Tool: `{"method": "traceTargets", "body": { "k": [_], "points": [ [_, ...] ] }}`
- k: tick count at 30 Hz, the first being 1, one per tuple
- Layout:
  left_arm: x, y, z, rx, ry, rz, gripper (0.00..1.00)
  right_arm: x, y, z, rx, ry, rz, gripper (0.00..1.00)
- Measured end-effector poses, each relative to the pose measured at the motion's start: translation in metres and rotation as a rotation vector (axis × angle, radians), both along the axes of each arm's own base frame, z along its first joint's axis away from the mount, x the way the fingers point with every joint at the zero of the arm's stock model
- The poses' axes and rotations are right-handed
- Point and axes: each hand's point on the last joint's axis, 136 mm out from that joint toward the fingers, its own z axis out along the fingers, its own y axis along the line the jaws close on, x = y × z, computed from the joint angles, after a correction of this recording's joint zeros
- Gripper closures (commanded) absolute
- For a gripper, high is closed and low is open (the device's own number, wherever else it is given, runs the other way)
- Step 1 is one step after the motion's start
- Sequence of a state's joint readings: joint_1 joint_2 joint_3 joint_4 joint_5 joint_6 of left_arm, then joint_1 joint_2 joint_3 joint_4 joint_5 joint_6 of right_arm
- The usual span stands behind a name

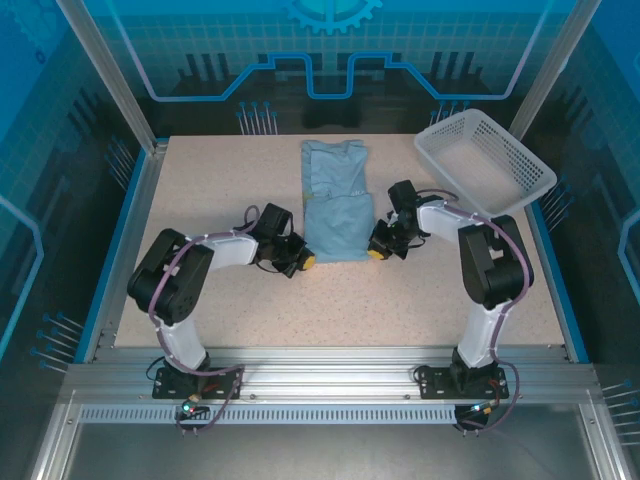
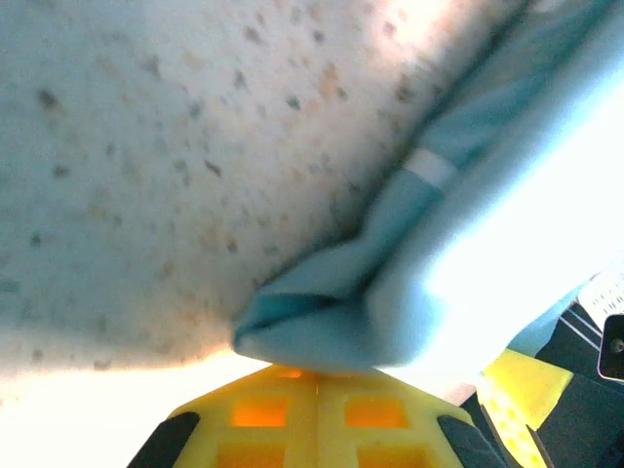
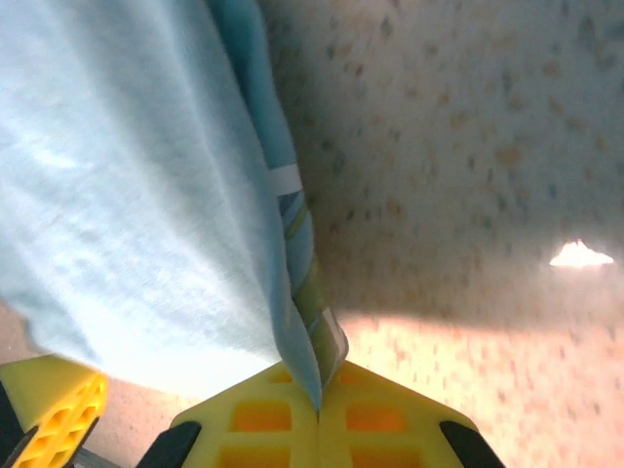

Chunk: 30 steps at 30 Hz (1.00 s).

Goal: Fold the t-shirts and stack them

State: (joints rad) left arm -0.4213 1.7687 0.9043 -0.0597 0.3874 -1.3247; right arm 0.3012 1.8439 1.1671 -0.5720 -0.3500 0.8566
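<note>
t-shirt (image 1: pixel 335 200) lay folded into a long narrow strip mid-table (image 1: pixel 420 300), its far end toward the back edge, with the white basket (image 1: pixel 485 160) tilted well apart at the back right. Left gripper (image 1: pixel 303 258) sat at the strip's near-left corner; in the left wrist view its yellow jaws were pressed together on the bunched corner. Right gripper (image 1: pixel 378 250) sat at the near-right corner, jaws closed with the hem running into their seam in the right wrist view.
</note>
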Motion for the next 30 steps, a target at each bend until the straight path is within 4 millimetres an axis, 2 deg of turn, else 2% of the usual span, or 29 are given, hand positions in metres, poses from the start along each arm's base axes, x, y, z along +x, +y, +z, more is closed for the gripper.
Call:
{"method": "traceTargets", "body": {
  "k": [4, 8, 9, 10, 11, 13, 16, 19, 22, 26, 30],
  "points": [
    [-0.018, 0.003, 0.023, -0.013, -0.05, -0.047, 1.0, -0.027, 0.004, 0.023, 0.001, -0.021, 0.034, 1.0],
    [-0.048, 0.0, 0.041, -0.036, -0.079, -0.117, 1.0, -0.06, 0.006, 0.036, 0.0, -0.014, 0.073, 1.0],
    [-0.059, 0.0, 0.043, -0.038, -0.078, -0.135, 0.94, -0.068, 0.006, 0.039, -0.001, -0.008, 0.079, 1.0],
    [-0.069, 0.0, 0.044, -0.037, -0.077, -0.154, 0.74, -0.076, 0.005, 0.041, -0.003, -0.002, 0.086, 1.0],
    [-0.078, 0.0, 0.045, -0.038, -0.073, -0.167, 0.6, -0.082, 0.004, 0.042, -0.002, 0.003, 0.087, 1.0],
    [-0.098, 0.001, 0.04, -0.042, -0.05, -0.176, 0.53, -0.094, 0.001, 0.041, -0.007, 0.02, 0.091, 1.0],
    [-0.121, 0.004, 0.022, -0.039, 0.019, -0.157, 0.53, -0.107, -0.005, 0.031, -0.019, 0.057, 0.086, 1.0],
    [-0.131, -0.001, 0.005, -0.027, 0.082, -0.138, 0.53, -0.121, -0.011, 0.018, -0.037, 0.104, 0.083, 1.0],
    [-0.131, -0.013, -0.003, -0.023, 0.107, -0.133, 0.53, -0.133, -0.017, 0.007, -0.058, 0.144, 0.082, 1.0],
    [-0.128, -0.024, -0.009, -0.013, 0.124, -0.128, 0.53, -0.139, -0.021, -0.003, -0.082, 0.178, 0.083, 1.0],
    [-0.123, -0.028, -0.008, -0.006, 0.126, -0.118, 0.59, -0.142, -0.025, -0.012, -0.097, 0.196, 0.084, 1.0]
  ]
}}
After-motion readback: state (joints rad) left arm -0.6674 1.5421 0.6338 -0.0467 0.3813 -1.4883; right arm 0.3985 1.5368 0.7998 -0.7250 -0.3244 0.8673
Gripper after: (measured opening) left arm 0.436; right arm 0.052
